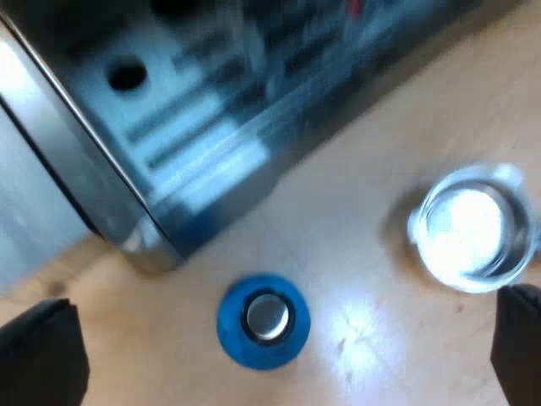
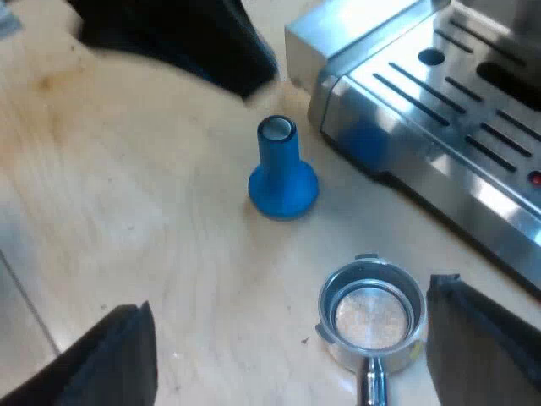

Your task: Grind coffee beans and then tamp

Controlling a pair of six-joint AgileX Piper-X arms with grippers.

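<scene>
Two pieces matter: the round metal holder (image 2: pixel 372 315) with its pale, seemingly empty basket lies loose on the light wooden table (image 2: pixel 127 211), just beside the steel espresso machine (image 2: pixel 439 110), and the blue flared tamper (image 2: pixel 282 173) stands upright nearby. Rigid, heavy steel with slick walls, I judge, so grip the handle (its neck points back toward the wrist). Right gripper (image 2: pixel 292 304) hovers above the holder, fingers spread wide; left gripper (image 1: pixel 283 338) hangs over the tamper, equally spread.
</scene>
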